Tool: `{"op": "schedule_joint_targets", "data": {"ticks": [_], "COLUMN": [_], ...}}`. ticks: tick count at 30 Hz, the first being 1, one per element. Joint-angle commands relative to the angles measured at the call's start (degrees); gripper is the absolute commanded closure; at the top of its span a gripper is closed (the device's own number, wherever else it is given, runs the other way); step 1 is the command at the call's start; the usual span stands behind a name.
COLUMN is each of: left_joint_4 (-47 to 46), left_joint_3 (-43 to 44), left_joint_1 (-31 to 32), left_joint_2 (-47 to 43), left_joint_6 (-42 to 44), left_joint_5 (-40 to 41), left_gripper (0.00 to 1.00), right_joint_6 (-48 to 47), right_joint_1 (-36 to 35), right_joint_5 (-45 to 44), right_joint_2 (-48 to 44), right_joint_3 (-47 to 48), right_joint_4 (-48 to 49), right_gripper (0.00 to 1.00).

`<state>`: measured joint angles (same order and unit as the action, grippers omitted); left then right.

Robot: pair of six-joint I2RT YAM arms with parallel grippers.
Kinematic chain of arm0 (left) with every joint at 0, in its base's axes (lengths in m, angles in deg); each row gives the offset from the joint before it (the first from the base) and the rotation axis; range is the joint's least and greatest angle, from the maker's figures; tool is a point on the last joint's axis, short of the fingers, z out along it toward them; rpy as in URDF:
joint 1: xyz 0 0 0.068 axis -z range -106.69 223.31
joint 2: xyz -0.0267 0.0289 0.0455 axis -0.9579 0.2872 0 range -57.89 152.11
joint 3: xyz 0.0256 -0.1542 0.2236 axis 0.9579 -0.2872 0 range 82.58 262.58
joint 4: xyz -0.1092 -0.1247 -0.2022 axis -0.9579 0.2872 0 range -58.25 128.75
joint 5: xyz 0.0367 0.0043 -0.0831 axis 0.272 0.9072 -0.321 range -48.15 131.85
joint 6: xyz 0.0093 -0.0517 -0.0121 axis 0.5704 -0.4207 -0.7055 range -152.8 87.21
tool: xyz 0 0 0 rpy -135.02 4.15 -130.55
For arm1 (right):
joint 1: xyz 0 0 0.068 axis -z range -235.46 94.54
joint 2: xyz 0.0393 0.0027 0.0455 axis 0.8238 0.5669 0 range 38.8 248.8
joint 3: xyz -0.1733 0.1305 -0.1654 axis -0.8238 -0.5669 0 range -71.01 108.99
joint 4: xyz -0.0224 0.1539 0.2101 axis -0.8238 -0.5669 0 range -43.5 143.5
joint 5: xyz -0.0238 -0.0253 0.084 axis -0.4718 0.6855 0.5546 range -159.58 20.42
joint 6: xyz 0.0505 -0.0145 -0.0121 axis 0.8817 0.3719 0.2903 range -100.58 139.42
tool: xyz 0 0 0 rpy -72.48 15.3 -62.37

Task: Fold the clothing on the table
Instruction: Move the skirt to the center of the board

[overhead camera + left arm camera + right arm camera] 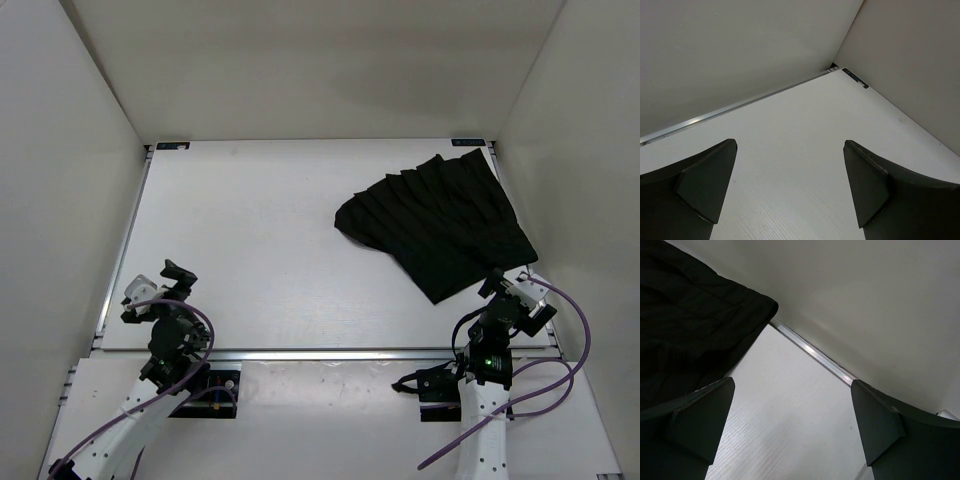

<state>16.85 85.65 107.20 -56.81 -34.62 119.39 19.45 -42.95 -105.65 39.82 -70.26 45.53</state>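
Note:
The clothing (440,222), a black pleated skirt, lies spread on the far right part of the white table (250,240), its near corner close to the right edge. My right gripper (512,288) hovers open just near of that corner; in the right wrist view the clothing (690,325) fills the upper left, and only bare table lies between my right gripper's (790,425) spread fingers. My left gripper (160,285) is open at the near left, far from the skirt. In the left wrist view my left gripper (790,187) shows only bare table between its fingers.
White enclosure walls (70,150) stand on the left, back and right. Metal edge rails (330,352) border the table, with small dark marks at the far corners (172,146). Cables (560,370) loop near the right arm's base.

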Motion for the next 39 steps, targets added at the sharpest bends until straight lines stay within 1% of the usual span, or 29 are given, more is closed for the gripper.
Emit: {"op": "schedule_joint_targets", "data": {"ticks": [1,6,10,15,21,24,39], "left_joint_4": [0.0,-0.1,0.1,-0.2,-0.1,-0.4,-0.1], "left_joint_3": [-11.5,-11.9,-11.4,-11.9,-11.7,-12.2,-11.6], "left_joint_1": [-0.6,0.3,-0.6,0.2,0.1,0.0,-0.2], "left_joint_2": [0.7,0.8,0.8,0.8,0.7,0.7,0.6], "left_joint_6": [-0.3,0.1,-0.3,0.2,-0.1,0.1,-0.1], "left_joint_5": [-0.5,-0.1,-0.6,0.1,-0.2,0.0,-0.1], "left_gripper": [0.02,0.01,0.02,0.02,0.01,0.02,0.02], "right_joint_6": [0.4,0.4,0.6,0.4,0.4,0.7,0.4], "right_joint_1": [0.1,0.1,0.1,0.2,0.1,0.1,0.1], "right_joint_5": [-0.9,-0.9,-0.9,-1.0,-0.8,-0.8,-0.9], "right_joint_2": [-0.4,-0.3,-0.4,-0.1,-0.2,-0.4,-0.1], "right_joint_3": [-2.7,-2.4,-2.4,-2.5,-2.6,-2.4,-2.5], "right_joint_4": [3.5,3.5,3.3,3.3,3.5,3.2,3.3], "right_gripper": [0.01,0.01,0.01,0.01,0.00,0.01,0.01]}}
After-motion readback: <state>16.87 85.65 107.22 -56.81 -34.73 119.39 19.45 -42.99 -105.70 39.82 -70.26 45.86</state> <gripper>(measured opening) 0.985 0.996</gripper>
